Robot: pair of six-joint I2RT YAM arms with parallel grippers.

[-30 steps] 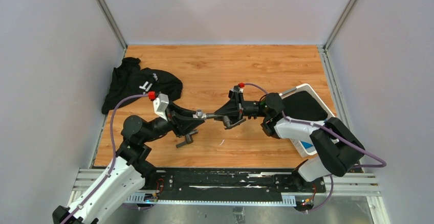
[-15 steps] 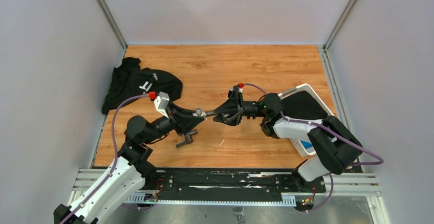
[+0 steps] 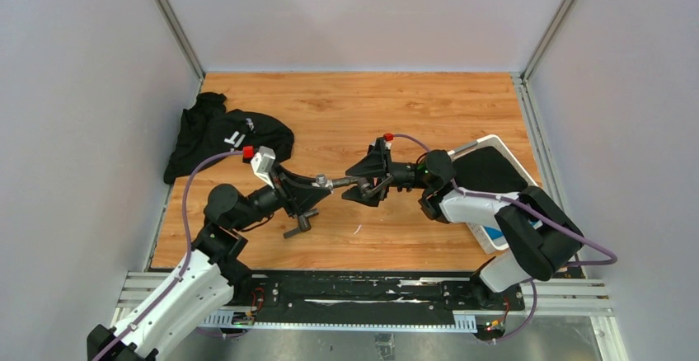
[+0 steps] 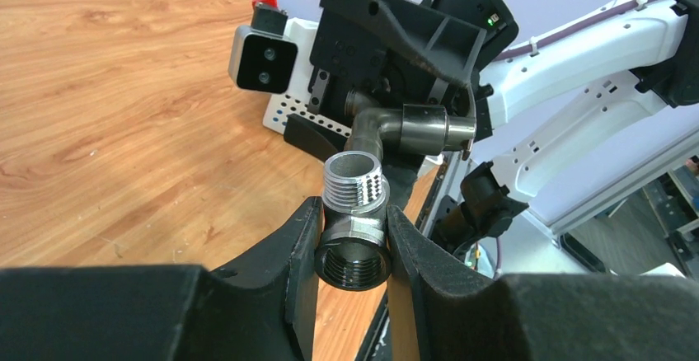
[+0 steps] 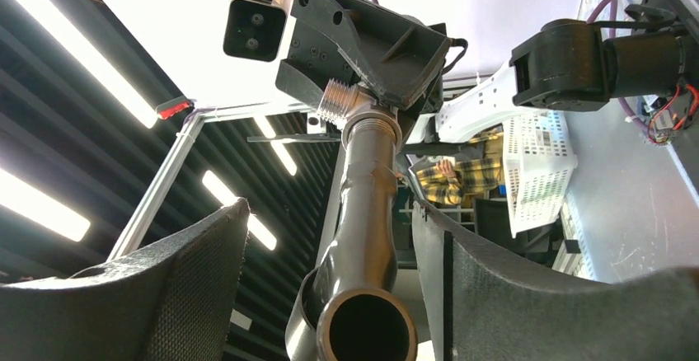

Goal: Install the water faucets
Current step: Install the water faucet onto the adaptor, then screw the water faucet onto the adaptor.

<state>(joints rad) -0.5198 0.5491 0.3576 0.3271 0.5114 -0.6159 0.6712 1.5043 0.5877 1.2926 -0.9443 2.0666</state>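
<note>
spout meets tee, right fingers clear of it

joining is the step in hand. in the centre of the top view the two arms meet above the surface (image 3: 429, 105), and the faucet pieces bridge the gap between them. the left fingers (image 4: 290, 250) are clenched on the tee fitting (image 4: 354, 241), at lower middle of the left wrist view, its threaded stub pointing up. the spout pipe (image 5: 367, 204) runs up the middle of the right wrist view into a collar on that fitting. the right fingers (image 5: 194, 291) stand released, neither pad pressing the pipe as far as that view shows. how deep the thread sits i cannot tell. another dark faucet piece (image 3: 298, 226) lies on the surface just below the left wrist. next, i judge, the right fingers need to close on the pipe and turn it tighter while the left fingers hold the tee steady. a loose joint could let the pipe droop.
</note>
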